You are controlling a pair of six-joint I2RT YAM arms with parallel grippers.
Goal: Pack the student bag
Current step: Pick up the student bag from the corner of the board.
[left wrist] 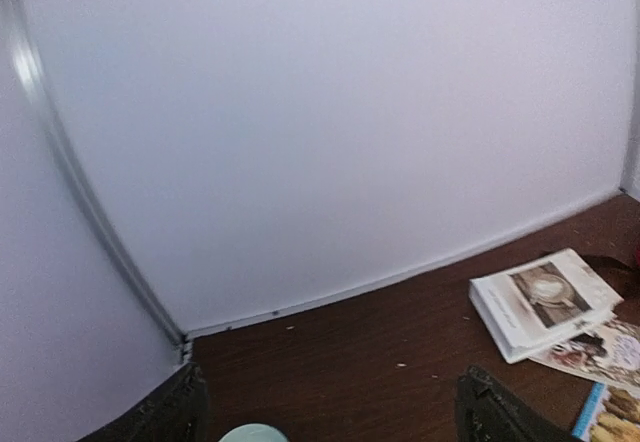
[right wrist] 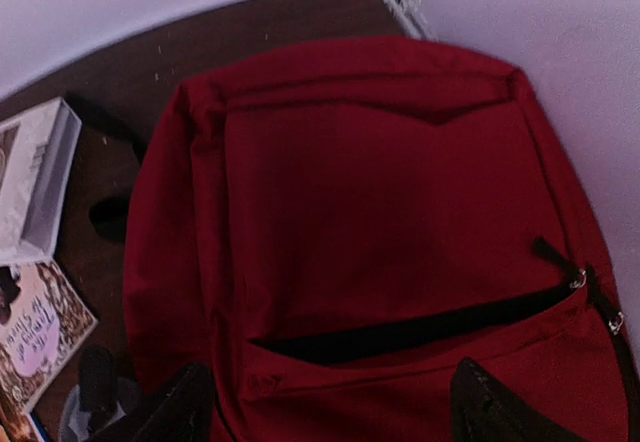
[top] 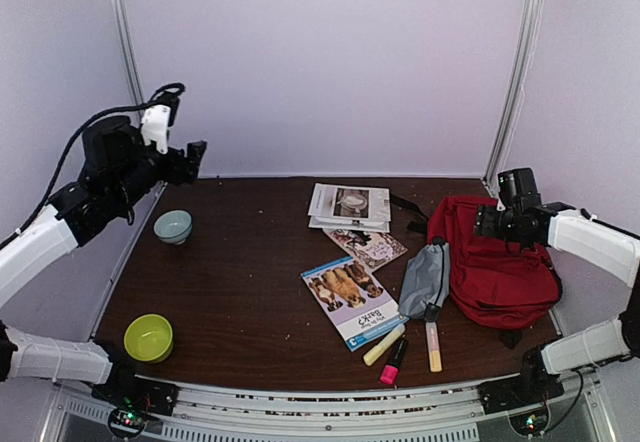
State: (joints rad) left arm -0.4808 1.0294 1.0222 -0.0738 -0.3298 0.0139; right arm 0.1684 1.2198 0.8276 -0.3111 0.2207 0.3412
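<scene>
At the upper left of the frame the left gripper [top: 194,159] hung high, jaws spread and empty, likely keeping clear. Books [top: 350,205] lay centre, unpacked. At the right, the right gripper [top: 483,222] hovered, jaws parted, over the student bag [top: 500,272], probably to open it

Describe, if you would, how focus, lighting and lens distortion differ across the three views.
Top external: sharpest, evenly lit, only soft shadows beside the student bag. Left wrist: slightly blurred, the wall's frame rail bowed by the lens. Right wrist: dim and soft; the bag nearly fills the frame.
</scene>
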